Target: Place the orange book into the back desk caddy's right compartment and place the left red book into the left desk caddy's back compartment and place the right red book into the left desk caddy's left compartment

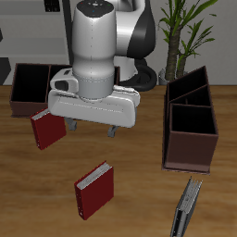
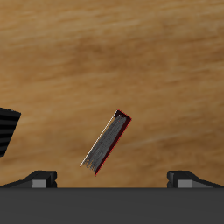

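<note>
My gripper (image 1: pixel 94 128) (image 2: pixel 114 179) hangs open, high above the table, with nothing between its fingers. Almost under it stands the left red book (image 1: pixel 94 190) (image 2: pixel 107 140); the wrist view shows it as a thin strip of pale pages with a dark red rim. Farther back stands the right red book (image 1: pixel 48 128), near the back desk caddy (image 1: pixel 28 88), which my arm partly hides. The left desk caddy (image 1: pixel 190 148) (image 2: pixel 5 131) is seen end-on. A third book (image 1: pixel 188 208) shows only pale pages and a dark rim, so I cannot tell whether it is the orange book.
A potted plant (image 1: pixel 185 28) stands behind the left desk caddy. The third book is close to the table's front edge, just in front of that caddy.
</note>
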{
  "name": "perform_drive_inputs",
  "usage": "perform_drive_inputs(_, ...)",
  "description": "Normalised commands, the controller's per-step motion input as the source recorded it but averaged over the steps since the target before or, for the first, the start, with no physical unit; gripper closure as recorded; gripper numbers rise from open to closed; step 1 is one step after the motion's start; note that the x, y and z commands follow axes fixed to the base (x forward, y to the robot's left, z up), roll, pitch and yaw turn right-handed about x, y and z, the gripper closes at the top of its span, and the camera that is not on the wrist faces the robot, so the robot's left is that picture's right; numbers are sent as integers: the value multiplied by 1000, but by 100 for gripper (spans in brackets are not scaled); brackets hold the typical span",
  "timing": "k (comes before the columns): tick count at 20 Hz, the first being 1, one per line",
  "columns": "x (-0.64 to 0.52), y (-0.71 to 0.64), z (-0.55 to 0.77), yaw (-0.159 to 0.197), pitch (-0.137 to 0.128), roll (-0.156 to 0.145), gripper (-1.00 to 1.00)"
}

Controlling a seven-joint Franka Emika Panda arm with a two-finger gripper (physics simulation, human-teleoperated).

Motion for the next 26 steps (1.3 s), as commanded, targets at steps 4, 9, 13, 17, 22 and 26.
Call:
perform_drive_inputs(4, 342, 11, -385, -48, 34, -1, -100)
perform_drive_inputs(9, 226, 68, -544, -43, -1, 10, -100)
perform_drive_inputs(13, -1, 59, -249, -40, 2, 13, -100)
perform_drive_inputs(17, 4, -169, -287, -64, 28, -11, -100)
perform_drive_inputs(22, -34, -146, -261, -37, 25, -6, -100)
perform_drive_inputs(26, 76, -74, -233, -36, 32, -25, -100)
